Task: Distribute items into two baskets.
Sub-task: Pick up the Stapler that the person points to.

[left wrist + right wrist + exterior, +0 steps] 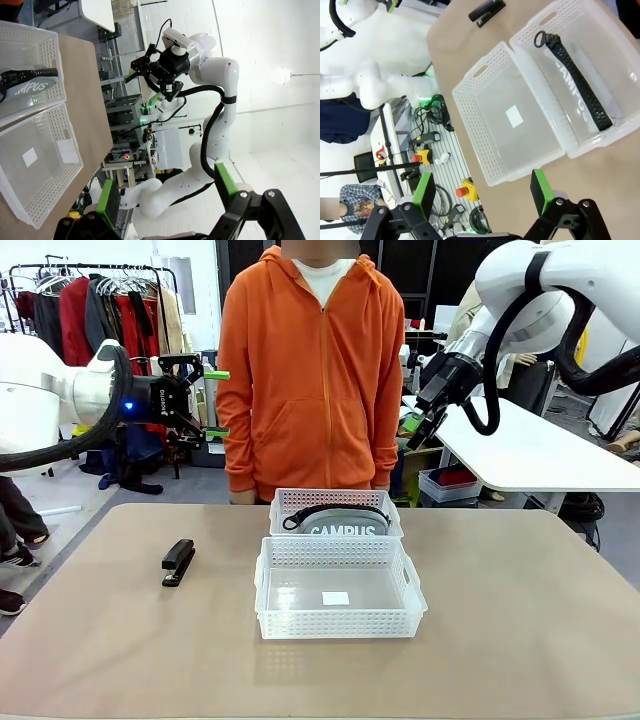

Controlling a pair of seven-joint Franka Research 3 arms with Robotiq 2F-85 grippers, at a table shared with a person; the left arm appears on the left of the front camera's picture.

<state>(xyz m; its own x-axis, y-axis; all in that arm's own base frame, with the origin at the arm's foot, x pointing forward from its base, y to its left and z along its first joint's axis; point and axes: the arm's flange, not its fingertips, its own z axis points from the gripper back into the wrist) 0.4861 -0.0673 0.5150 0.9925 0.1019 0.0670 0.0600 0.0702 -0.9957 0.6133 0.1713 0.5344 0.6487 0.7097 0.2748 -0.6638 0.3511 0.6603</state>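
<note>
Front view is showing the left gripper (216, 402) hanging high over the left side of the table (520, 640), its jaws spread wide and gripping nothing. Below that gripper and a little toward the camera, the black stapler (178, 562) is lying flat on the bare tabletop, its long axis running away from the robot, well apart from both baskets. To the right of the stapler, the nearer basket (335, 624) is sitting with only a small white label (335, 598) on its floor. Touching its far wall, the farther basket (296, 502) is already holding the grey CAMPUS pouch (335, 524), in front of the person in the orange hoodie (310, 370). Farther right, the right gripper (415, 432) is hovering high beyond the baskets' far right corner, its pads likewise parted and empty. The step in hand is probably getting the stapler into the nearer basket, and the left gripper is looking better placed for it. To do it well, it should be coming straight down over the stapler's middle with the wrist turned so the fingers are straddling the narrow width, not the length. It should be closing low on the body so the stapler is not tipping, then lifting clear of the lattice wall. It should be letting go only when low over the basket floor.
</note>
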